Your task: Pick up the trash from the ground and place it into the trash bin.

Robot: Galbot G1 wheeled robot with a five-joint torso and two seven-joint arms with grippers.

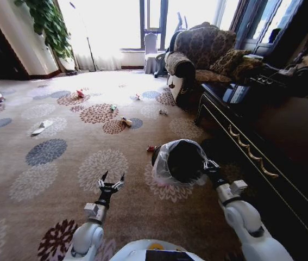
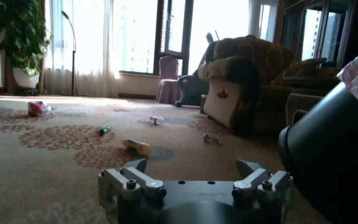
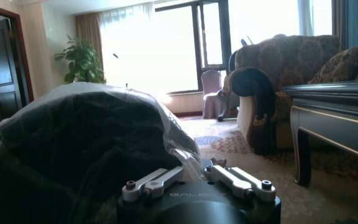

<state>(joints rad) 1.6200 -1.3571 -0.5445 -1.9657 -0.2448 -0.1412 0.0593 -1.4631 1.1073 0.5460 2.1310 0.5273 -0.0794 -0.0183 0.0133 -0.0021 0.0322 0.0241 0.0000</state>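
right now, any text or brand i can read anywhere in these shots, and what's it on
"GALBOT": embossed on the dark body of the right gripper, close against the trash bin; faint, but it reads so.
A short embossed mark on the body of the left gripper, probably the same brand, too faint to read.
The trash scattered on the carpet: any print on the wrappers is too small to read.
Nothing else carries legible text.

Crinkly translucent plastic lines the trash bin [image 1: 178, 161]; carpet [image 1: 61, 179] matt.

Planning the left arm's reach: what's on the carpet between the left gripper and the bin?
Bare carpet in the head view lies between the open left gripper and the trash bin.
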